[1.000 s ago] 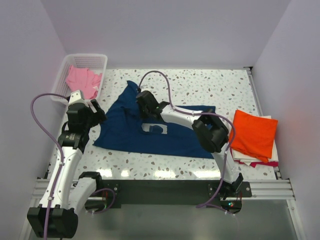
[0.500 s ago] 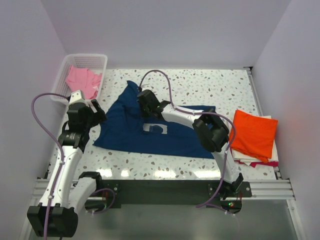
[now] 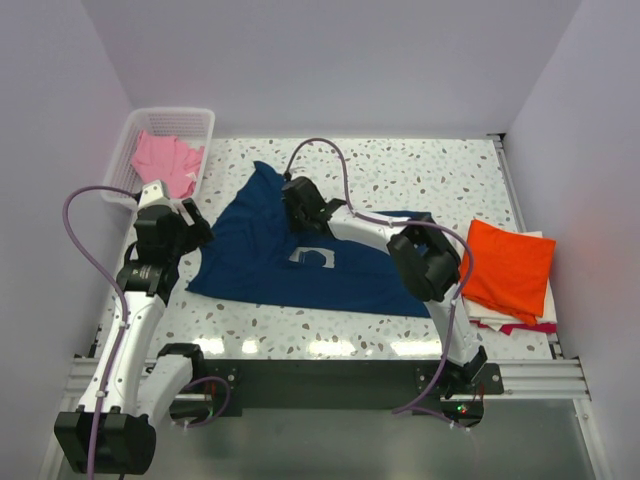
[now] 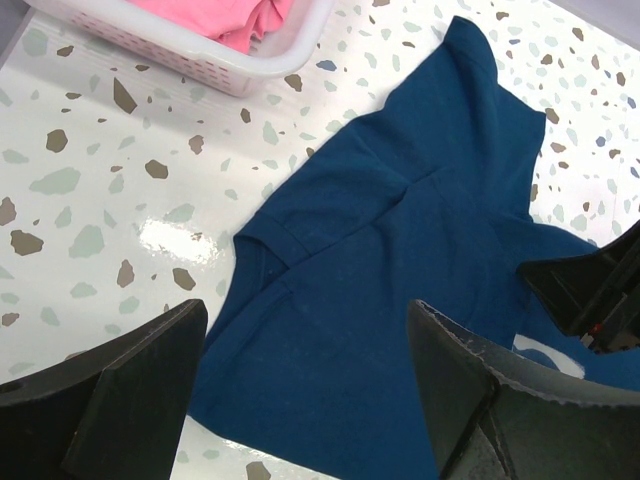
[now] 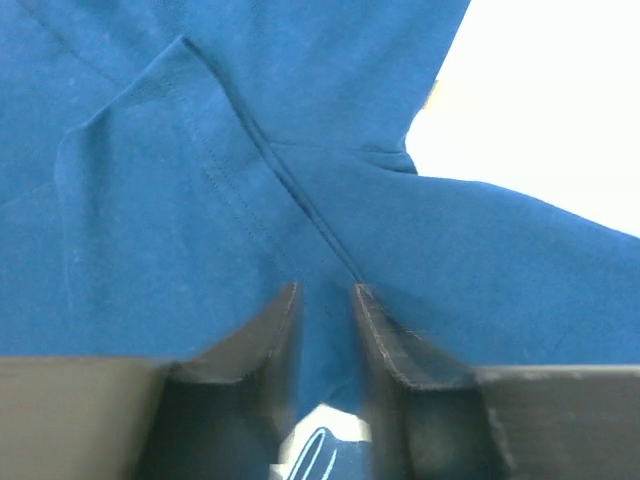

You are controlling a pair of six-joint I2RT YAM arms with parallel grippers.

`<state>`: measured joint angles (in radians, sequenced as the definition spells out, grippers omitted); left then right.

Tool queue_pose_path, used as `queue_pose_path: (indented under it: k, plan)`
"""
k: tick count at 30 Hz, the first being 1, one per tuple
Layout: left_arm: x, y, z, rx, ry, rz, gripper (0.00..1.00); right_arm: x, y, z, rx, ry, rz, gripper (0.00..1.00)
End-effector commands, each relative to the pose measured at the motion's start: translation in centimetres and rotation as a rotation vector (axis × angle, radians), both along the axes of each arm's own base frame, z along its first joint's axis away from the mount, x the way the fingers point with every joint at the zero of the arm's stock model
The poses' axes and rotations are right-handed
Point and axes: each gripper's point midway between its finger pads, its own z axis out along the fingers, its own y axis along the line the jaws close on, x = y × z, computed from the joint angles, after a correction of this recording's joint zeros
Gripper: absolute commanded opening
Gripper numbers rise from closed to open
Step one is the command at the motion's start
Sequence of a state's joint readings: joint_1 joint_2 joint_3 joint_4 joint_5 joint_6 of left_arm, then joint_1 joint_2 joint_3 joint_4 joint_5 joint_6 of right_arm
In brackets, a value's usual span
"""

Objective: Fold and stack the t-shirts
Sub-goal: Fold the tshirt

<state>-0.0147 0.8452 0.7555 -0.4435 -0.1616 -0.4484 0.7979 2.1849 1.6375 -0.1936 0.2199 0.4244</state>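
Note:
A navy t-shirt (image 3: 255,255) lies spread and rumpled on the speckled table, its pale chest print (image 3: 313,258) facing up. My right gripper (image 3: 300,197) sits low over the shirt's upper part, by a sleeve seam (image 5: 300,205). Its jaws (image 5: 325,292) are narrowly open, with blue cloth (image 5: 200,170) showing in the gap. My left gripper (image 3: 192,228) hovers wide open above the shirt's left edge (image 4: 300,330), holding nothing (image 4: 305,315). A folded orange t-shirt (image 3: 508,265) tops a pile at the right. A pink t-shirt (image 3: 165,160) lies in the basket.
The white lattice basket (image 3: 198,122) stands at the back left, and its rim (image 4: 280,55) shows in the left wrist view. White and magenta cloth edges (image 3: 500,322) stick out under the orange shirt. Walls close in the left, back and right sides.
My right gripper's jaws have parted a little, and it has shifted slightly toward the back right over the navy shirt. The left arm has stayed still.

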Motion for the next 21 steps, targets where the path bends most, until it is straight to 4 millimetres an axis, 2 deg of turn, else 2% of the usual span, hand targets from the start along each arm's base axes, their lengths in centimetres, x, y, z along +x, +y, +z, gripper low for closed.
queue_pose_path:
  k: [1,2,3,4,6,7,9,10,11,13,14,15,16,17,18,19,21]
  plan:
    - [0.3,0.1,1.1,0.027,-0.023,-0.013,0.86,2.2,-0.8,4.1,0.028,-0.101,-0.030,0.40]
    - [0.3,0.0,1.0,0.024,-0.024,-0.022,0.86,2.7,-1.6,4.5,0.013,-0.103,-0.041,0.49]
    - [0.4,0.0,1.1,0.023,-0.027,-0.021,0.86,2.5,-1.7,4.3,0.005,-0.096,-0.040,0.49]
    - [0.4,-0.3,0.9,0.012,-0.025,-0.031,0.86,2.9,-2.3,5.1,0.008,-0.104,-0.051,0.58]
    - [0.7,-0.8,0.9,-0.019,-0.037,-0.036,0.86,2.6,-3.2,5.8,-0.004,-0.092,-0.055,0.63]
    - [0.7,-1.4,0.5,-0.047,-0.035,-0.059,0.86,2.3,-4.0,7.0,-0.007,-0.106,-0.071,0.68]
    - [1.4,-2.4,0.2,-0.125,-0.049,-0.053,0.86,1.3,-5.3,7.4,-0.032,-0.087,-0.088,0.71]
    - [1.6,-3.5,-0.2,-0.159,-0.043,-0.079,0.85,0.6,-6.4,8.4,-0.042,-0.095,-0.114,0.71]
    - [2.0,-4.2,-1.1,-0.182,-0.019,-0.079,0.85,0.2,-7.1,8.4,-0.048,-0.087,-0.135,0.71]
    - [3.3,-6.3,-0.7,-0.216,-0.025,-0.089,0.85,-1.1,-9.0,7.7,-0.093,-0.061,-0.159,0.71]
    - [4.3,-6.7,-2.0,-0.208,0.024,-0.083,0.85,-1.2,-10.0,8.7,-0.096,-0.080,-0.185,0.72]
    - [4.9,-7.1,-2.2,-0.206,0.044,-0.078,0.85,-1.4,-10.8,8.7,-0.105,-0.076,-0.202,0.72]
    - [6.4,-7.6,-0.8,-0.206,0.025,-0.085,0.85,-1.5,-12.2,8.1,-0.119,-0.065,-0.226,0.71]
    - [7.6,-7.8,-2.5,-0.195,0.085,-0.080,0.85,-1.6,-12.8,9.1,-0.088,-0.070,-0.238,0.71]
    - [8.3,-7.8,-2.8,-0.182,0.111,-0.072,0.85,-1.7,-13.9,8.5,-0.086,-0.051,-0.254,0.71]
    - [10.3,-7.7,-3.1,-0.158,0.127,-0.052,0.84,-1.0,-15.7,8.6,-0.071,-0.040,-0.296,0.71]
    - [12.0,-7.6,-3.3,-0.125,0.144,-0.050,0.84,-0.9,-17.1,9.3,-0.013,-0.013,-0.319,0.70]
